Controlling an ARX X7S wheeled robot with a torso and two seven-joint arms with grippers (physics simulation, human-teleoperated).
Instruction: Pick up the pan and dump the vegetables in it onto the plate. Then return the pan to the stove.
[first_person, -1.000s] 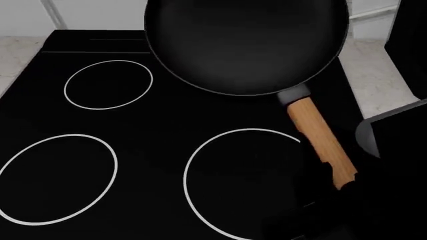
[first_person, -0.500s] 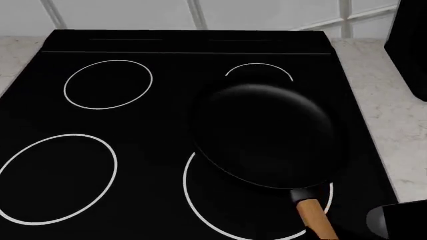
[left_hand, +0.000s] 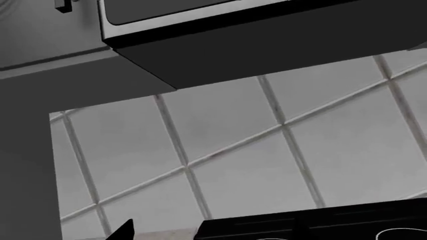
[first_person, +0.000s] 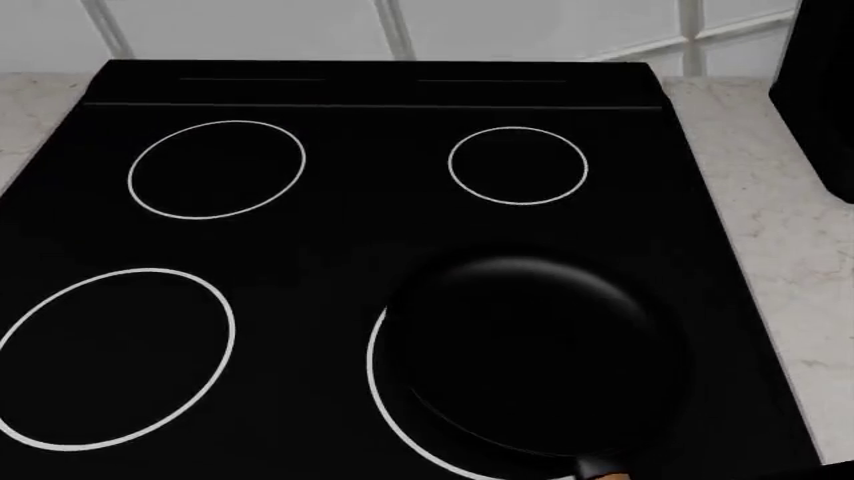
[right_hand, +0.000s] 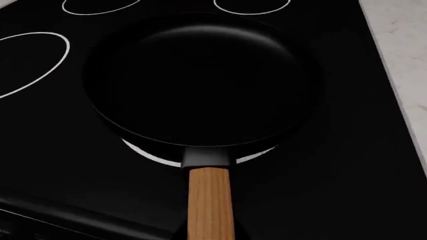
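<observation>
The pan (first_person: 527, 355) sat empty over the stove's (first_person: 334, 240) near right ring, handle (right_hand: 211, 202) pointing off the stove's front edge. It looked stiff, front-heavy and smooth, so the wooden handle was the sensible hold, well back from the bowl. Both grippers' fingertips showed: the right one's on either side of the handle, the left one's apart with nothing between.

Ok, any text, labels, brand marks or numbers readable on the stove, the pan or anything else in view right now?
None.
The stove shows only plain white burner rings.
The pan and its wooden handle carry no markings.
The wall tiles and the appliance above are blank.
</observation>
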